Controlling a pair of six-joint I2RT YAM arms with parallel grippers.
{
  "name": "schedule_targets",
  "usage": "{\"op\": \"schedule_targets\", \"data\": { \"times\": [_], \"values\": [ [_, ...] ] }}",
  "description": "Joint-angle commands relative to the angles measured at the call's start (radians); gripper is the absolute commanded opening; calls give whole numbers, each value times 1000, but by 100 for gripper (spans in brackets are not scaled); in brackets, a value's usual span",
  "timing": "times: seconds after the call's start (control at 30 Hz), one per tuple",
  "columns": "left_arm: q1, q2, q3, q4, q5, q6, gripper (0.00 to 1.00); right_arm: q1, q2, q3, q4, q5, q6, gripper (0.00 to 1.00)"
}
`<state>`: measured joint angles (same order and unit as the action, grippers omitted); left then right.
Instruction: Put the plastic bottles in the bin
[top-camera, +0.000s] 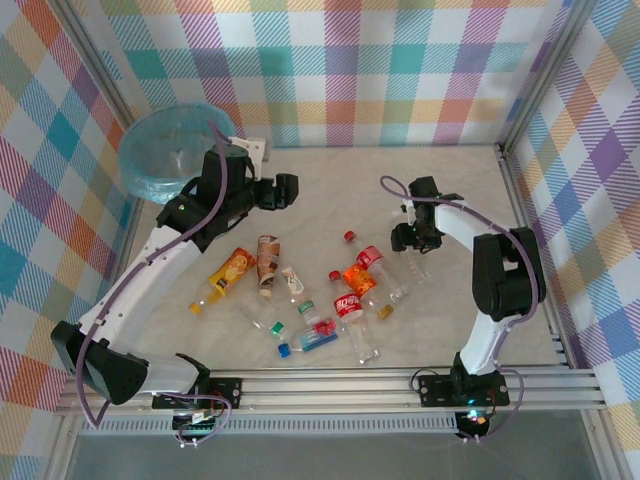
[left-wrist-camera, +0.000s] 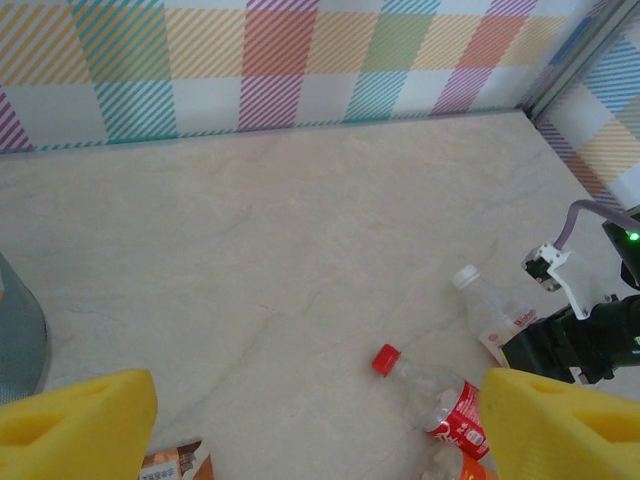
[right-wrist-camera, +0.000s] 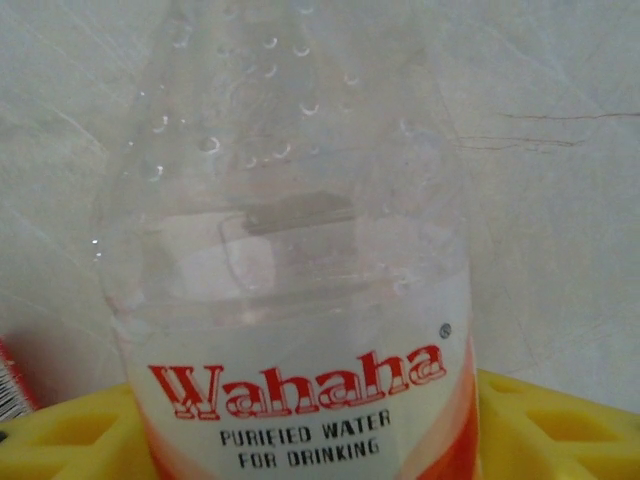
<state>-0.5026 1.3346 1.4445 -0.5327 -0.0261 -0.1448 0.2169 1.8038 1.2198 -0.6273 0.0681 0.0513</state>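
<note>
- The plastic bottles (top-camera: 350, 305) lie scattered on the counter (top-camera: 330, 190) in front of the 2 arms. The bin (top-camera: 140, 180) stands in the far left corner, well apart from them.
- The right hand (top-camera: 413, 250) is at the right end of the group and is closing on 1 of them, the Wahaha bottle (right-wrist-camera: 300, 300). Its 2 yellow pads (right-wrist-camera: 60, 440) lie on both sides of the label.
- The left hand (top-camera: 283, 190) is released, with nothing between its pads, and hangs near the bin.
- For this step we would press firmly but gently, because such thin plastic probably dents and slips.
- We would lift straight up first, so that the neighbouring bottles are not dragged along.
- The way to the bin crosses the left arm (top-camera: 170, 260), so we would plan a high path over it.
- We cannot tell how tight the grip will be.
- In the right wrist view the cap is cut off.
- In the top view the left arm covers part of the bin, so we cannot tell what lies inside.
</note>
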Motion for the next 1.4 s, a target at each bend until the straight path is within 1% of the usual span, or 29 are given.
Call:
{"op": "schedule_targets", "data": {
  "times": [0.0,0.1,0.23,0.3,0.4,0.5,0.57,0.63,0.67,0.73,0.83,0.9,1.17,1.23,1.27,1.37],
  "values": [
    [-8,7,45,-7,38,-30,85,-6,-95,23,-17,7,8,66],
    [-8,17,67,-5,75,-68,85,-4,-159,60,-29,-39,21,65],
    [-8,23,82,38,170,-130,87,21,-240,129,-54,-85,27,65],
    [-8,28,80,82,231,-164,88,48,-292,149,-34,-163,10,65],
    [-8,52,77,143,309,-211,89,99,-371,133,63,-341,-10,64],
    [-11,84,77,200,411,-251,89,154,-410,130,135,-468,-11,63],
    [-17,96,78,235,456,-266,89,191,-414,148,153,-533,-17,63],
    [-26,101,80,246,475,-274,89,234,-416,160,169,-581,-37,63],
    [-29,102,80,278,483,-278,89,259,-417,164,176,-591,-50,63],
    [-31,104,83,288,489,-279,89,303,-419,168,191,-603,-73,63],
    [-33,103,82,275,486,-279,82,338,-413,170,209,-618,-82,63],
    [-33,96,74,267,477,-279,77,343,-408,175,210,-615,-76,63],
    [-33,48,28,266,437,-292,62,348,-403,169,233,-611,-60,64],
    [-33,40,30,263,420,-288,56,349,-399,170,236,-609,-57,64],
    [-33,38,31,230,410,-286,53,349,-399,169,235,-610,-60,65],
    [-33,23,31,211,377,-282,50,351,-393,173,238,-608,-62,65]
  ]
}}
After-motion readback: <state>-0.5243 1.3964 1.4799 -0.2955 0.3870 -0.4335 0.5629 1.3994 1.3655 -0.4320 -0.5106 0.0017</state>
